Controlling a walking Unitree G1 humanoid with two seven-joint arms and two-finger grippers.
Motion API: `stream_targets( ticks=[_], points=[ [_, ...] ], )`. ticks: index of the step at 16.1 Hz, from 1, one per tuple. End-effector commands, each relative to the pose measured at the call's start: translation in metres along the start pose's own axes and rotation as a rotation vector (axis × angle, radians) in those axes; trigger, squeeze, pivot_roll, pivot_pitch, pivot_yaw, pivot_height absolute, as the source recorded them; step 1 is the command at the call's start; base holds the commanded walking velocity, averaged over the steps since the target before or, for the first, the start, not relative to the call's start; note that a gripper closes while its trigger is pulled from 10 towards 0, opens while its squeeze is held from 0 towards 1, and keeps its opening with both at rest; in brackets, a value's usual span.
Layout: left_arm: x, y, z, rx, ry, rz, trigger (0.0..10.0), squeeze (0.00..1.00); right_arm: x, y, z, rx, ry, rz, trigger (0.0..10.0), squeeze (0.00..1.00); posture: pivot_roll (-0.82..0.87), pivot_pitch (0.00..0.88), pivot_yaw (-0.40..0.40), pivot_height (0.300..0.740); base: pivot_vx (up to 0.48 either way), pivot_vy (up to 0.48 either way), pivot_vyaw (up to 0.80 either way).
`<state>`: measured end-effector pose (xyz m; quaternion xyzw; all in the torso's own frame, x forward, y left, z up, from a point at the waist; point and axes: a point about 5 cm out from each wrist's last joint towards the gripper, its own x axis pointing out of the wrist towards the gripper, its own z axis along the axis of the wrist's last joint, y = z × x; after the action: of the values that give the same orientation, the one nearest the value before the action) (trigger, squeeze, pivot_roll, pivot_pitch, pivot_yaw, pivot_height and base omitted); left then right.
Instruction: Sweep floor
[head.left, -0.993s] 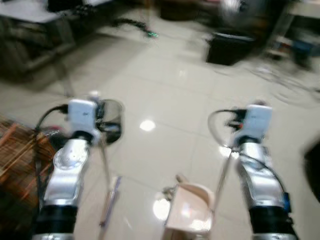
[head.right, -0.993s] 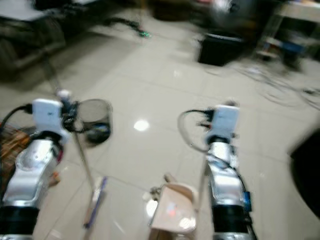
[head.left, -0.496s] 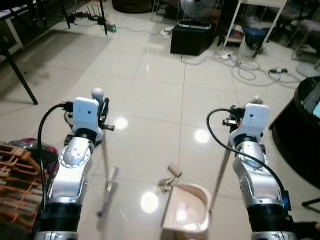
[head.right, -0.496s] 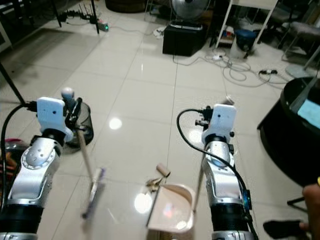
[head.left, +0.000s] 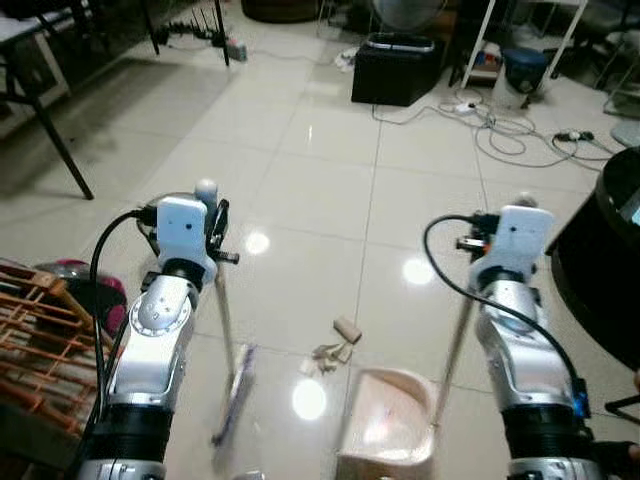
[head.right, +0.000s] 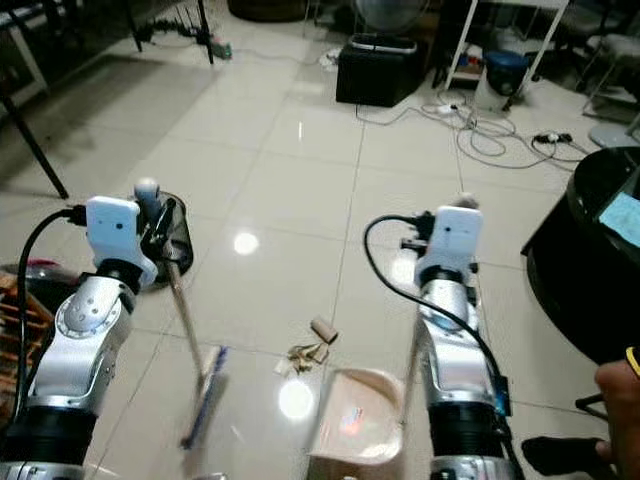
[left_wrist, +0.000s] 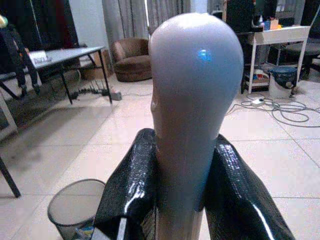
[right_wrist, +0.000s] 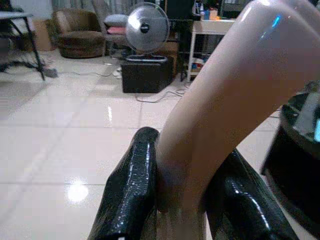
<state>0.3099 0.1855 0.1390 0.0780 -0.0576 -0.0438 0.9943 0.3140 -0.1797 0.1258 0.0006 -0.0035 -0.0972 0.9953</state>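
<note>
Left fingers (left_wrist: 130, 190) pinch the broom handle (left_wrist: 192, 100); right fingers (right_wrist: 132, 195) pinch the dustpan handle (right_wrist: 225, 110), dustpan (head.left: 385, 430) set below beside the debris (head.left: 335, 345) for catching

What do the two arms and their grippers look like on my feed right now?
Both arms are glossy silver with a black ribbed band near the bottom. The left arm and right arm each end in a white boxy wrist module with a black cable looping off it. The right arm has a small blue tab. The left gripper's fingers are long and shiny black.
</note>
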Motion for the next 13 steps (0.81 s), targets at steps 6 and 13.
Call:
stream_targets(
  ticks=[6,13],
  points=[
    [0.0034,0.0038,0.0099,0.043,-0.059,0.012,10.0,0.00,0.0033,0.0017,0.0045,-0.036,-0.020,0.012,10.0,0.00,-0.02,0.000,0.009,0.740,0.337,0.000,-0.21],
    [0.0045,0.0063,0.0086,0.050,-0.053,0.035,10.0,0.00,0.0033,0.0012,0.0013,-0.040,-0.012,0.011,10.0,0.00,-0.02,0.000,0.010,0.740,0.344,0.000,0.00]
  ],
)
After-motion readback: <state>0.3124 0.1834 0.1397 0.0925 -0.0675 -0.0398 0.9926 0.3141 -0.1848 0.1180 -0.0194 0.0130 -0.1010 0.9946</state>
